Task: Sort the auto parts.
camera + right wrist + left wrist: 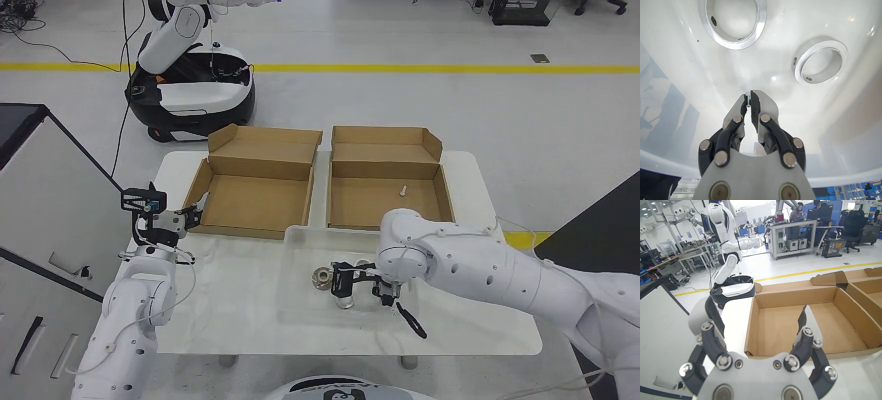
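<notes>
On the tabletop (235,300), a tray (300,234) sits before two boxes (255,205). In it, the right tool (749,95) is nipped narrow on a small screw (748,100), beside two rings (817,60). Best lift straight up, clear of rings and rim, grip firm. The left tool (757,306) gapes wide, empty, by the left box (791,323).

The right claw's (747,94) black ribbed pads (754,109) are pinching a silver screw (748,100); beyond the claw, silver rings (738,44) (798,68) are gleaming on a glossy white tray (781,117).
</notes>
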You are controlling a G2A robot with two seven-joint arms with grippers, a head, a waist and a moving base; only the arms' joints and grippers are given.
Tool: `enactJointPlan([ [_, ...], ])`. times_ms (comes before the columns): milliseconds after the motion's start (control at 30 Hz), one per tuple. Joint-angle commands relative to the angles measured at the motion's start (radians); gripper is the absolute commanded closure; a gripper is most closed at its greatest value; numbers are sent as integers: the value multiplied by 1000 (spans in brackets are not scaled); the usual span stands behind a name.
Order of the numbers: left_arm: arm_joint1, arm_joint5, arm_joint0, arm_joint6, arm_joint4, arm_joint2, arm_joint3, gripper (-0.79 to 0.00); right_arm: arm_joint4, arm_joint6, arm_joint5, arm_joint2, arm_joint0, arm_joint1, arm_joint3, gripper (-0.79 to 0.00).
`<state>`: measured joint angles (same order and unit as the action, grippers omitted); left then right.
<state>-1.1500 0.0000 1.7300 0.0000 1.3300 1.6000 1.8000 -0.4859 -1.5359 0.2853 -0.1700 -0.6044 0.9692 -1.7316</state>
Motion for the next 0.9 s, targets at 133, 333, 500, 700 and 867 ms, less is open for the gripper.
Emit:
enactJointPlan([
  [133,0,0,0,0,0,0,0,-785,5,0,0,0,19,-5,-12,0],
  [333,0,0,0,0,0,0,0,-785,51,0,0,0,62,-25,-49,0],
  [500,0,0,0,0,0,0,0,-785,120,0,0,0,115,-51,-95,0],
  [700,0,0,0,0,0,0,0,-785,214,0,0,0,188,-87,-152,0],
  [867,0,0,0,0,0,0,0,-785,287,0,0,0,241,-111,-193,0],
])
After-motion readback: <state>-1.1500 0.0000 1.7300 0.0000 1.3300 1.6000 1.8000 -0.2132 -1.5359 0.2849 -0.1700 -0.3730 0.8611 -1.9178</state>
